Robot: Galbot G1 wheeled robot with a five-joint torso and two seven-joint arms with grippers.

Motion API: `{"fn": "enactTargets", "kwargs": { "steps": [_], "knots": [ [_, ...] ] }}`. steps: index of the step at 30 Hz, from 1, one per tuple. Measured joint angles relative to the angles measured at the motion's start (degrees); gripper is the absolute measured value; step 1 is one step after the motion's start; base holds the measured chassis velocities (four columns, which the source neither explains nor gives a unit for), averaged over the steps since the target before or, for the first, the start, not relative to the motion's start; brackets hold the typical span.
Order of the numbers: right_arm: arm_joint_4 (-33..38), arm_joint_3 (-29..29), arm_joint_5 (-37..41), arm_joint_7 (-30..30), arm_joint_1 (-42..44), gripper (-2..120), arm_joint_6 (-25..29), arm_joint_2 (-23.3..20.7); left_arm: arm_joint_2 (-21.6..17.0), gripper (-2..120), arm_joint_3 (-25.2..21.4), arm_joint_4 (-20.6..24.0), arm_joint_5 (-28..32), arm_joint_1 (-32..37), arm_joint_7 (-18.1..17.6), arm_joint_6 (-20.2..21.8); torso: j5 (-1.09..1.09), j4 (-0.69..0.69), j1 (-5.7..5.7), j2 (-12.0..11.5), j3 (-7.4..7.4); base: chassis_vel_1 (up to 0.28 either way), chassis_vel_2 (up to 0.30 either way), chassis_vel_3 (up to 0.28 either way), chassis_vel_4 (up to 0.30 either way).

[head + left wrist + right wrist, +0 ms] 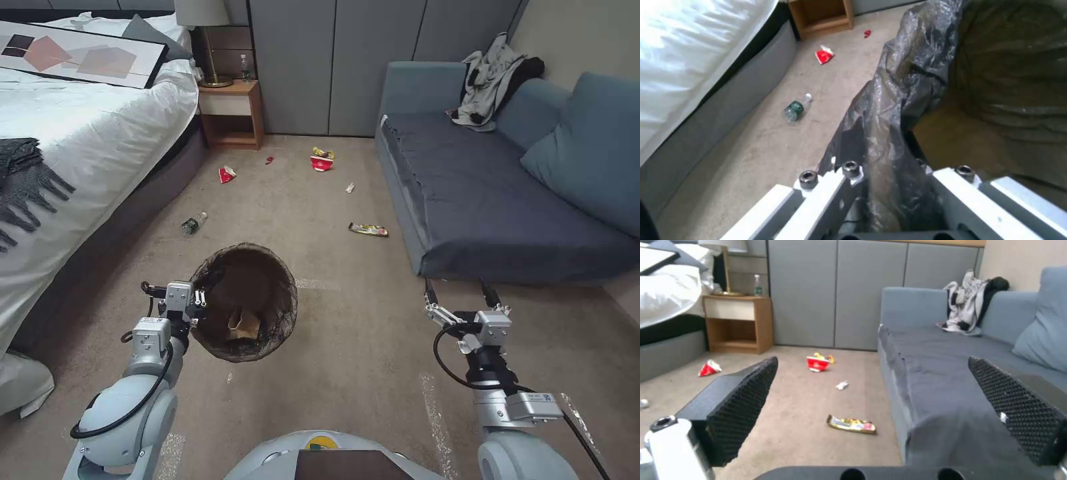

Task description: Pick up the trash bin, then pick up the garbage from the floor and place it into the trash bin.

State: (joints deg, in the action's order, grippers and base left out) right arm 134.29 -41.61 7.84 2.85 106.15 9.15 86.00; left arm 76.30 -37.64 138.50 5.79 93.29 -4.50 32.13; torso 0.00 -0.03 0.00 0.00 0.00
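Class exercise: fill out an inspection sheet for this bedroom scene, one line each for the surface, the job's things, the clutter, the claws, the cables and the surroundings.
Surface: beige carpet, faint pale marks.
Job's things: trash bin held off the floor, tan paper inside; snack wrapper, red carton, red-white scrap, white wad lie on the carpet.
Clutter: plastic bottle near the bed.
Claws: left claw shut on the bin rim; right claw open, empty.
Cables: black cable looped at right wrist.
Surroundings: bed, nightstand, blue sofa.
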Motion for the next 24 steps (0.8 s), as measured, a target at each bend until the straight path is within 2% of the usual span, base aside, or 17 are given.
{"fn": "enactTargets", "kwargs": {
  "steps": [12, 24],
  "knots": [
    [0.3, -0.8, 0.1, -0.3, 0.0, 100, -0.8, 0.6, -0.1, 3, -0.1, 0.0, 0.0, -0.1, 0.1, -0.5, 0.00, 0.03, -0.01, 0.0, 0.00, 0.000, 0.000, 0.000, 0.000],
    [0.3, -1.4, -1.1, -1.0, 0.0, 100, -1.4, 0.7, -0.1, 3, -0.2, 0.0, 0.0, 0.0, 0.2, -0.7, 0.00, 0.02, -0.01, 0.0, 0.00, -0.100, 0.100, 0.108, -0.105]
  ]
}}
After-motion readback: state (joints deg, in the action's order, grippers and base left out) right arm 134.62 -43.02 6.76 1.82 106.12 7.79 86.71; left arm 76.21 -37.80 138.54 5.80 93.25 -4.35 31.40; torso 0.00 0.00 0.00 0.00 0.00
